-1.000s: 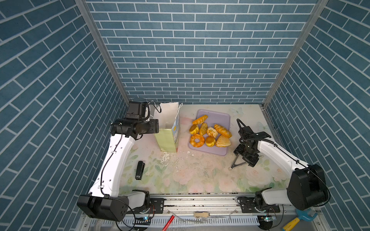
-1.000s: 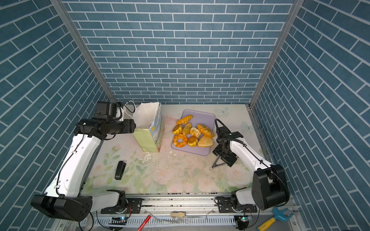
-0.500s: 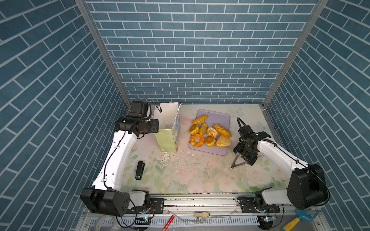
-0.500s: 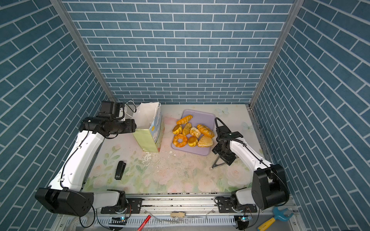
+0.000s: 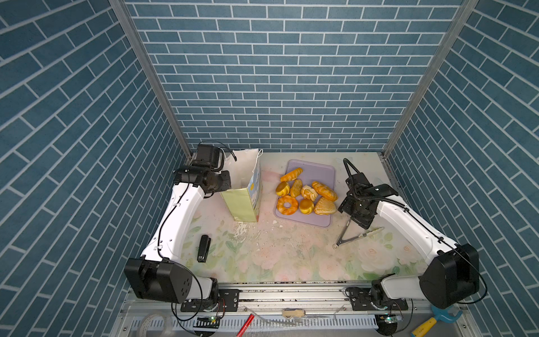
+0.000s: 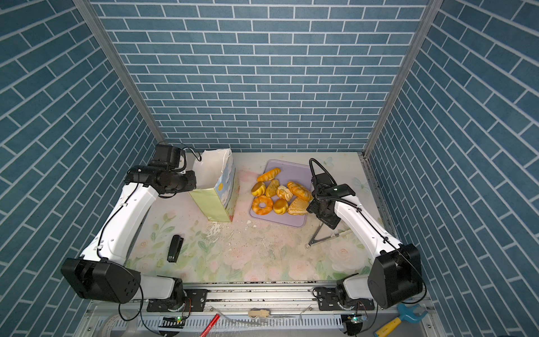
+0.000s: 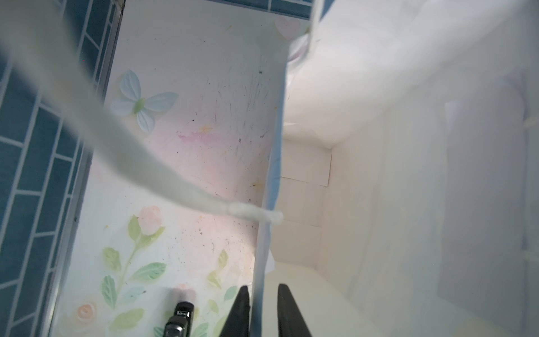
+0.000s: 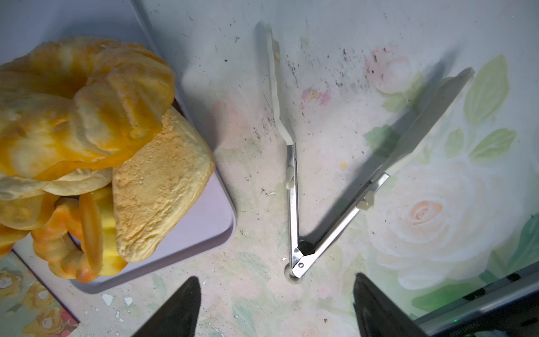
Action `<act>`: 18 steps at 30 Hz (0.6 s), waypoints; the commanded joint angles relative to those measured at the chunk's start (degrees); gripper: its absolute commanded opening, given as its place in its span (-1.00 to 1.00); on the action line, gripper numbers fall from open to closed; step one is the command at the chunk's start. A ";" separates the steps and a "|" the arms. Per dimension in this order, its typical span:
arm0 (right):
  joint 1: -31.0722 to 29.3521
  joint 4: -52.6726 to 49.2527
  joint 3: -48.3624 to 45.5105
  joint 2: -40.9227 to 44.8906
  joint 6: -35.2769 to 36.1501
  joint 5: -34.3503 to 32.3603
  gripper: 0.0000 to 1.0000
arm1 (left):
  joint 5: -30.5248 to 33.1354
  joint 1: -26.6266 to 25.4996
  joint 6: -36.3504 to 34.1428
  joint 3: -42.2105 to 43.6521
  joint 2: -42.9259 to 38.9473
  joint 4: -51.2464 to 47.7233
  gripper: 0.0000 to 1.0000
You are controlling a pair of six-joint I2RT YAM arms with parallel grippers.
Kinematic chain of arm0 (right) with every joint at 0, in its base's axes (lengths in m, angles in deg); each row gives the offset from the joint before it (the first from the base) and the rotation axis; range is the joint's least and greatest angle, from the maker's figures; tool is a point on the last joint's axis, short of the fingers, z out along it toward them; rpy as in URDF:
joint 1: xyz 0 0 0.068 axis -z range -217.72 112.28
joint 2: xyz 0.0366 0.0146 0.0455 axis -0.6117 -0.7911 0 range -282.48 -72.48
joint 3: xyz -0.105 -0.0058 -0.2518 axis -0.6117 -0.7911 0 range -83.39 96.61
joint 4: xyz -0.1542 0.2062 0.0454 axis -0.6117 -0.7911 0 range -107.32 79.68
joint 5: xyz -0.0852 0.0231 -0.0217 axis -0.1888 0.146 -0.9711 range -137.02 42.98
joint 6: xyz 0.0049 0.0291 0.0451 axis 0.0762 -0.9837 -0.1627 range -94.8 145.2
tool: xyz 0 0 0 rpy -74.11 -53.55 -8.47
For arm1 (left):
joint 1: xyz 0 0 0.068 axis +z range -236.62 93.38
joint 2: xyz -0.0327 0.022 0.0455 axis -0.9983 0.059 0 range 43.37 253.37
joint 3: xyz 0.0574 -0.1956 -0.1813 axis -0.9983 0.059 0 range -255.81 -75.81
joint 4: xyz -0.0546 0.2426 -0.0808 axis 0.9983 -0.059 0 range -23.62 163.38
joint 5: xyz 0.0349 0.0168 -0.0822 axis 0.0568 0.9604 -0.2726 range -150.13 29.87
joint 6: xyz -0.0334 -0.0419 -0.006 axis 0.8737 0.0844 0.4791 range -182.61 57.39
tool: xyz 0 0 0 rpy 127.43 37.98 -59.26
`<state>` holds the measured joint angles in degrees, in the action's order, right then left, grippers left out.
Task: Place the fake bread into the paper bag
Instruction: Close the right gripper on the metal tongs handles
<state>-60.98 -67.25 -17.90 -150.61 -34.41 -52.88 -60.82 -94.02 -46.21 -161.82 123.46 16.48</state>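
Observation:
The paper bag (image 5: pixel 242 201) (image 6: pixel 213 204) stands upright and open at the back left, pale yellow-green outside and white inside. My left gripper (image 5: pixel 225 183) (image 7: pixel 262 289) is at its left rim, shut on the bag's wall (image 7: pixel 267 233), with one finger inside and one outside. The fake bread (image 5: pixel 306 194) (image 6: pixel 280 194) (image 8: pixel 87 131), several glossy golden pastries, lies piled on the lilac tray (image 5: pixel 320 172) (image 8: pixel 204 239). My right gripper (image 5: pixel 361 221) (image 8: pixel 275 278) hangs open just right of the tray, over the table, holding nothing.
Metal tongs (image 5: pixel 350 236) (image 8: pixel 291 189) lie spread open on the floral table under the right gripper. A black stapler (image 5: pixel 203 248) (image 7: pixel 178 321) lies front left. White paper flakes (image 5: pixel 242 230) litter the mat in front of the bag. Brick walls close in three sides.
My left gripper has moved in to the bag's rim and closed on its wall. The right arm has risen a little.

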 commanded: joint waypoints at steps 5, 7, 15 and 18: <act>-1.51 -3.96 3.07 -0.11 2.08 -3.71 0.64 | -5.82 0.12 2.96 -1.13 -3.08 -1.73 -0.88; -1.48 -3.98 3.21 -0.10 2.39 -3.97 0.64 | -7.89 0.11 3.88 -0.47 -4.40 -1.73 -0.92; -1.63 -4.42 3.98 -0.36 4.10 -4.83 0.64 | -14.28 -0.04 10.15 6.58 -12.23 1.85 -1.00; -1.69 -4.59 4.45 -0.53 4.83 -5.02 0.64 | -16.88 -0.03 14.22 11.51 -15.35 4.55 -1.00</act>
<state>-62.27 -69.48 -15.50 -150.63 -30.85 -55.94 -73.89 -94.04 -36.63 -153.21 109.71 18.47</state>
